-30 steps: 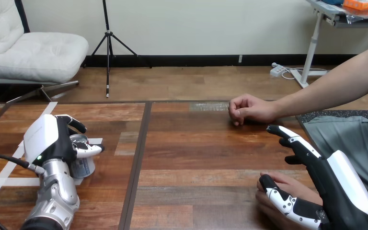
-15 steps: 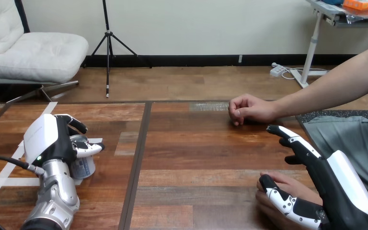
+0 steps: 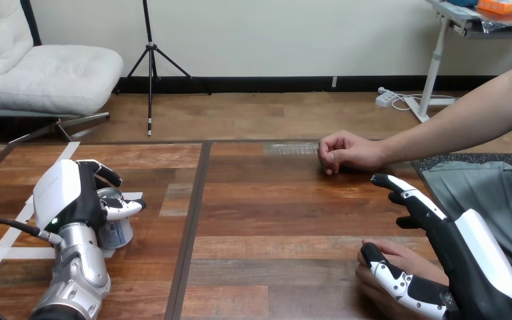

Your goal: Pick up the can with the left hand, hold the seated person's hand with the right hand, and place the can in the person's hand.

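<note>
A silver can (image 3: 115,230) stands upright on the wooden table (image 3: 273,220) at the left. My left hand (image 3: 67,197) is wrapped round it, thumb across its front and fingers curled behind its top. At the lower right, my right hand (image 3: 467,260) points forward with straight fingers (image 3: 410,197). One of the person's hands (image 3: 390,257) lies on the table below it, and my thumb (image 3: 390,277) hovers above without touching. The person's other hand (image 3: 347,152) rests farther back as a loose fist.
White tape strips (image 3: 13,252) mark the table round the can. A dark seam (image 3: 190,227) runs front to back down the table. The person's forearm (image 3: 460,123) reaches in from the upper right. Bare wood lies between my two hands.
</note>
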Controlling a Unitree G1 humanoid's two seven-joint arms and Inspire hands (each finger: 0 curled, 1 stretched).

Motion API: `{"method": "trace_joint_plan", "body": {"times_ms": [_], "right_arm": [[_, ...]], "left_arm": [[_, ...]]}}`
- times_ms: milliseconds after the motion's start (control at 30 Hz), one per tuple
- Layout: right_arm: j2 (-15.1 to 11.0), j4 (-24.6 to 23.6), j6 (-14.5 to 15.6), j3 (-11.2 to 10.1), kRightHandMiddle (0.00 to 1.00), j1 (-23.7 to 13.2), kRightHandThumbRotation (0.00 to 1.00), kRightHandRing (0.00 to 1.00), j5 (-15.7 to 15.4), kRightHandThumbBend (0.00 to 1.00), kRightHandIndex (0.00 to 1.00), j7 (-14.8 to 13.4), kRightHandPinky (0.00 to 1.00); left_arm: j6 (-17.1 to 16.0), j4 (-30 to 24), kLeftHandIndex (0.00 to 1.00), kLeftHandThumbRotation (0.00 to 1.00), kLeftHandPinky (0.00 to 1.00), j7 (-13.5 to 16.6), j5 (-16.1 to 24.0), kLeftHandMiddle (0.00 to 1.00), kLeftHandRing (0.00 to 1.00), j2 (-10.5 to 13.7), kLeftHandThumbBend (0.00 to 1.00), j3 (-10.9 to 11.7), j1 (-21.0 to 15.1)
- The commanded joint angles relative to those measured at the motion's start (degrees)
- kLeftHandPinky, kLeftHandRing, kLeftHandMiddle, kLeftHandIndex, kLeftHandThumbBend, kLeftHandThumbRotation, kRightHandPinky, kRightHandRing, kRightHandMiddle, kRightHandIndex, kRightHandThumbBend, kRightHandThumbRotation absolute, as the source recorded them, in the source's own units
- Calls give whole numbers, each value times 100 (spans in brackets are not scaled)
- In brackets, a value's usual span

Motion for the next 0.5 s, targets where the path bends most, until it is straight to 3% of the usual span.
{"method": "trace_joint_plan", "body": {"times_ms": [0, 467], "right_arm": [[-90, -201, -35, -59, 93, -300, 0, 90, 21, 35, 89, 15, 79], [-96, -201, -64, -71, 92, -299, 0, 90, 36, 35, 89, 9, 79]], "left_arm": [[-83, -83, 50, 0, 42, 15, -26, 51, 47, 93, 75, 41, -168], [-47, -76, 50, 0, 43, 2, -38, 51, 47, 108, 75, 15, -167]]}}
